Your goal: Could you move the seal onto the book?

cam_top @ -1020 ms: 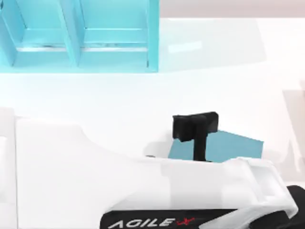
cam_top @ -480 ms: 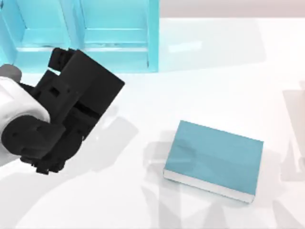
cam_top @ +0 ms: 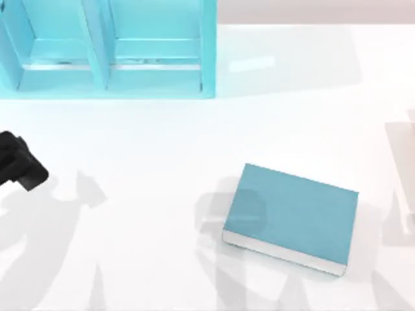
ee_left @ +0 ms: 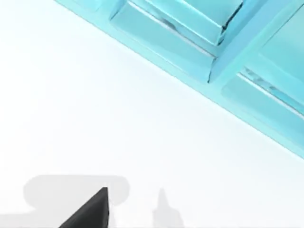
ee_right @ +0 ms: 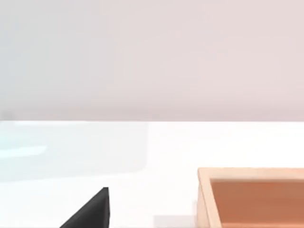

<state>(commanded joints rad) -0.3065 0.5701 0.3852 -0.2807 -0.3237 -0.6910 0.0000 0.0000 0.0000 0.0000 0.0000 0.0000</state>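
Overhead, you are seeing the left gripper (cam_top: 19, 170) sitting at the table's (cam_top: 162, 142) left edge, jaw state impossible to tell, and the book (cam_top: 292, 214) lying flat right of centre. Its wrist camera is facing the cyan shelf unit (ee_left: 190, 28); the right wrist camera is showing you a wooden box (ee_right: 251, 197).

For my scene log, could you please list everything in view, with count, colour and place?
book: one, teal-blue cover, white page edges, lying flat right of the table's centre.
shelf unit: one, bright cyan, with compartments, at the table's far left.
wooden box: one, light orange-brown, open-topped, on the table in the right wrist view.
table: one, white.
left gripper: one, black, at the table's left edge.
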